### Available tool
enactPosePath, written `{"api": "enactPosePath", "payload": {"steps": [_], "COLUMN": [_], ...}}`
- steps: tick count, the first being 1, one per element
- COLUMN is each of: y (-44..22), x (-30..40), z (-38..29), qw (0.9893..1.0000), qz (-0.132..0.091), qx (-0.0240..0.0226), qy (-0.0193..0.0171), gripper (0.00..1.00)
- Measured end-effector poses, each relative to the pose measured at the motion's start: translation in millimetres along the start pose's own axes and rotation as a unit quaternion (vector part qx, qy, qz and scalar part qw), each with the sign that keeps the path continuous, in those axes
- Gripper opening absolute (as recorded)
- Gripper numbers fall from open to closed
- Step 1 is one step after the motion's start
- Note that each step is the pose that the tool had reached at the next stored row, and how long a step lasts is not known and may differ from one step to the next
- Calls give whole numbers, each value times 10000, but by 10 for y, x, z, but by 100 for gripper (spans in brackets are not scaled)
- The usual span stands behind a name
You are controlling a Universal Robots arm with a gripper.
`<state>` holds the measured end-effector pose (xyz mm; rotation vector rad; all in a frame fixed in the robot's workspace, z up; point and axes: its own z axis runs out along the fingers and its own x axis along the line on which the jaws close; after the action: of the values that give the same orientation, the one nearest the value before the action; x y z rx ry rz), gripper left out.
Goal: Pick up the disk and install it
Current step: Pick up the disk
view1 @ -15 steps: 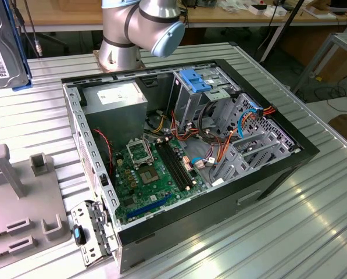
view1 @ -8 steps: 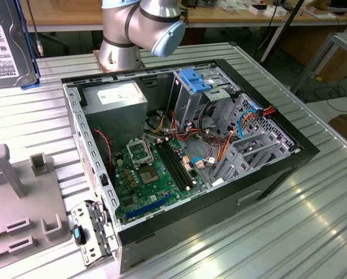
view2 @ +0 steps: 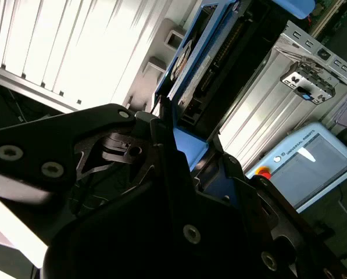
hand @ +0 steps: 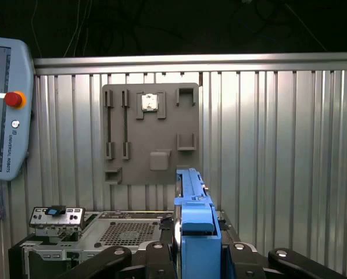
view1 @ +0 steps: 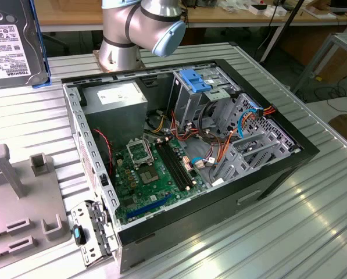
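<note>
The disk (view1: 9,43), a dark grey drive with a white label in a bright blue carrier frame, hangs in the air at the exterior view's upper left, well left of the open computer case (view1: 74,133). In the first wrist view its blue carrier edge (hand: 195,224) stands upright between the black fingers (hand: 154,256), and my gripper (hand: 196,258) is shut on it. The second wrist view shows the disk (view2: 199,64) running out from the dark gripper (view2: 182,148). The grey drive cage (view1: 188,102) with a blue bracket on top sits at the back of the case.
A grey fixture plate (view1: 16,203) with slots and posts lies on the ribbed metal table (view1: 289,232) left of the case. Cables and a motherboard (view1: 153,174) lie inside the case. The arm's base (view1: 124,40) stands behind it. A teach pendant (hand: 4,110) lies on the table.
</note>
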<state>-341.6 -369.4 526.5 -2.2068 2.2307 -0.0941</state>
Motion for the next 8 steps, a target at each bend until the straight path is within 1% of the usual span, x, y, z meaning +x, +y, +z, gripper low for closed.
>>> {"api": "enactPosePath", "payload": {"steps": [2, 4, 7, 8], "y": [-34, -110, -190, -227], "x": [0, -1, -2, -2], "z": [2, 7, 13, 16], "qw": [10000, 10000, 10000, 10000], "qz": [0, 0, 0, 0], "qx": [0, 0, 0, 0], "qy": [0, 0, 0, 0], "gripper": [37, 37, 37, 37]}}
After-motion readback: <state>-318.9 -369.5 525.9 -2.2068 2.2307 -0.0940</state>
